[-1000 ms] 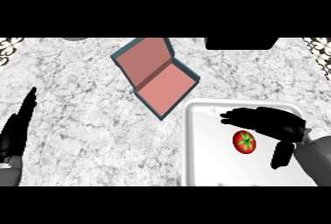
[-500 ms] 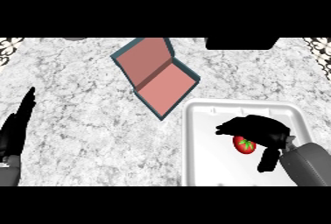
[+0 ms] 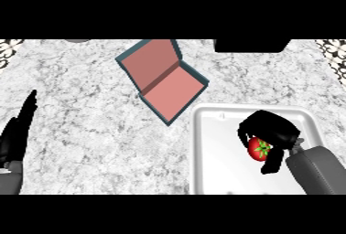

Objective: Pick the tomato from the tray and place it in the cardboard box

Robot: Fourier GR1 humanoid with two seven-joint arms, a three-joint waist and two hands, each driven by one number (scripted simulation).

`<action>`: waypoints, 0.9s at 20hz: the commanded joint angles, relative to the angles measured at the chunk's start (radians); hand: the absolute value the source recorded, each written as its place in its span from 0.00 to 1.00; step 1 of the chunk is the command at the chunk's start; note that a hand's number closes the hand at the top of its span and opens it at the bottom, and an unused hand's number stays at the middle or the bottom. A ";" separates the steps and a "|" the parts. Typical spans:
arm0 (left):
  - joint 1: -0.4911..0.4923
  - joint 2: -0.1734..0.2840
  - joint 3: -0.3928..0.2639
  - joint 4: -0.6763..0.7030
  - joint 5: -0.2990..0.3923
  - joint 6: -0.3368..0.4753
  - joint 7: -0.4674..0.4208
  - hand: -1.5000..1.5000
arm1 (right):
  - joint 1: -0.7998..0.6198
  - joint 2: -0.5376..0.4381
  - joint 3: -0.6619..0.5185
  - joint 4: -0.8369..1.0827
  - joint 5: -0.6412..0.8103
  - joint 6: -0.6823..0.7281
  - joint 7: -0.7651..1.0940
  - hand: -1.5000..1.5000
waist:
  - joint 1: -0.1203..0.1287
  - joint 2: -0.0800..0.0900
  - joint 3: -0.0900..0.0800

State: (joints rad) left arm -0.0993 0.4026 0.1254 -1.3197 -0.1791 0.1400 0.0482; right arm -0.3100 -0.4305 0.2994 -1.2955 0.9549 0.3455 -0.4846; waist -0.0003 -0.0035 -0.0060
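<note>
Marble pattern in grey and white covers the whole table point(image 3: 88, 137). At the far left edge of the view the left hand point(image 3: 19, 130) rests with its black fingers straight and pointing up, released and holding nothing; its grey forearm comes in from the lower left corner. It is well apart from all the other things.

More to the middle, near the top, lies the cardboard box point(image 3: 164, 77). It is open and turned diagonally on the table, with a reddish-pink inside that is divided by a fold into two flat parts, and a dark teal rim around them. Its lower corner comes just beside the upper left corner of the tray, but I cannot tell if the two touch.

The white tray point(image 3: 213, 155) lies at the lower right, with a raised rim and rounded corners. The tomato point(image 3: 258, 150) is inside the tray, in its right half; it is red with a green stem part on top. The right hand point(image 3: 270, 132) is over it, with the black fingers curled around the upper side of the tomato and the thumb reaching down on its right side, so the hand is grasping the tomato. If the tomato rests on the tray bottom or is a little above it, I cannot tell. The right grey forearm enters from the lower right corner.

At the top edge, right of the box, there is a dark rectangular shape point(image 3: 249, 45).
</note>
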 commanded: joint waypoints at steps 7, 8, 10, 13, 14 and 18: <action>0.015 0.031 0.026 -0.019 0.014 -0.035 0.017 0.50 | -0.121 0.086 -0.269 0.071 0.012 -0.080 0.453 1.00 | 0.007 0.001 0.006; 0.056 -0.020 0.005 -0.039 0.002 0.003 -0.018 0.50 | -0.118 0.097 -0.281 0.063 0.023 -0.136 0.464 1.00 | 0.009 0.001 0.006; 0.020 -0.020 -0.017 -0.053 -0.023 0.003 0.041 0.50 | -0.112 0.086 -0.269 0.003 0.073 -0.178 0.508 1.00 | -0.002 0.000 0.006; 0.007 -0.005 0.001 -0.084 -0.014 -0.014 0.071 0.50 | -0.143 0.091 -0.285 -0.075 0.072 -0.157 0.553 1.00 | 0.001 0.001 0.006; 0.006 0.001 0.012 -0.046 -0.010 -0.025 0.036 0.50 | -0.118 0.063 -0.310 -0.100 0.053 -0.177 0.504 1.00 | -0.003 0.002 0.006; 0.032 -0.027 -0.007 -0.047 -0.032 0.002 0.020 0.50 | -0.160 0.078 -0.319 -0.234 0.026 -0.244 0.458 1.00 | -0.005 -0.001 0.006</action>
State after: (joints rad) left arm -0.0797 0.3893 0.1299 -1.3570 -0.1924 0.1289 0.0718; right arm -0.4492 -0.3466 -0.0030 -1.4228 0.9966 0.1415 0.0007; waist -0.0030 -0.0031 -0.0002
